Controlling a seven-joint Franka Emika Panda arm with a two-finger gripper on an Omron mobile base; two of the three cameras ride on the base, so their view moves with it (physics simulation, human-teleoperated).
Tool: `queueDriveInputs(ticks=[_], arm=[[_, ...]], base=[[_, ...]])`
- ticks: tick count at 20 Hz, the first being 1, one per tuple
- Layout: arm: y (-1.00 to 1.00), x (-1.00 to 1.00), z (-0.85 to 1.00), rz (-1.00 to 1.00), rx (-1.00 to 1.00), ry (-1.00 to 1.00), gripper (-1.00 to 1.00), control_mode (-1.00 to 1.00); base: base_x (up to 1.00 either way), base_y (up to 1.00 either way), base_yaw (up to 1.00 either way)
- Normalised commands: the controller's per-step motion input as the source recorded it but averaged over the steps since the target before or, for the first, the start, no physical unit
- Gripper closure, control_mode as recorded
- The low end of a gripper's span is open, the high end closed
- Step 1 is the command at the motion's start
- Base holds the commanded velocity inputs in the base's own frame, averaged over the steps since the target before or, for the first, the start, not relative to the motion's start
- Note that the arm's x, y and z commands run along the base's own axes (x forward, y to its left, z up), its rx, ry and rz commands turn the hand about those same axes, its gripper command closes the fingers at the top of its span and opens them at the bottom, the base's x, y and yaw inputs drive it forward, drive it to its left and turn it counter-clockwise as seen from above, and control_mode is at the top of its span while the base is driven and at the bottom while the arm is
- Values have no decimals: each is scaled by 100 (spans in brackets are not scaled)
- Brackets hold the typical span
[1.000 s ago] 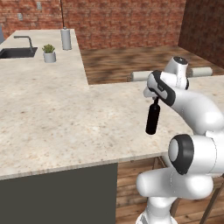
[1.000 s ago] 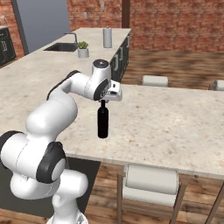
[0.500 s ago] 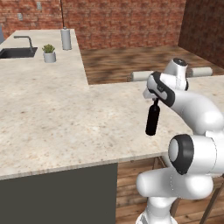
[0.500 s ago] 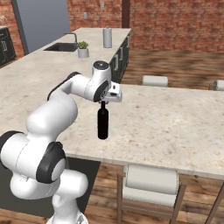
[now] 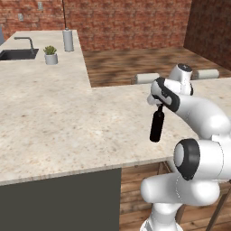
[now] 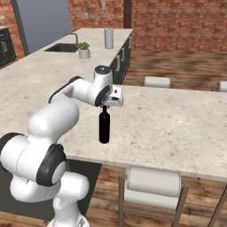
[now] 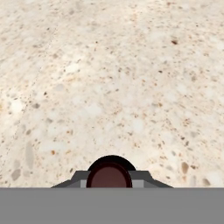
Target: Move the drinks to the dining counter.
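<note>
Barely shifted since a second ago: two-finger gripper (image 6: pixel 104 106) stays clamped on tall black wine bottle (image 6: pixel 104 127), upright over long beige speckled dining counter (image 6: pixel 177 128). Not yet released; other drinks presumably remaining.

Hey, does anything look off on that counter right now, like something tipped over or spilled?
Nothing stands out. The black wine bottle hangs upright by its neck in the shut gripper over the dining counter. The plant pot and grey canister stand upright, no spills.
</note>
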Motion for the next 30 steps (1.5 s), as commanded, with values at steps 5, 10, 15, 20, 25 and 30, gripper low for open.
queueDriveInputs(ticks=[5,10,15,20,25,30], arm=[[0,0,-1,0,0,0,100,-100],[0,0,0,0,0,0,-100,-100],[0,0,0,0,0,0,-100,-100],[0,0,8,0,0,0,-100,-100],[0,0,30,0,0,0,-100,-100],[0,-48,58,0,0,0,-100,-100]], base=[[0,0,0],[0,0,0],[0,0,0],[0,0,0],[0,0,0],[0,0,0]])
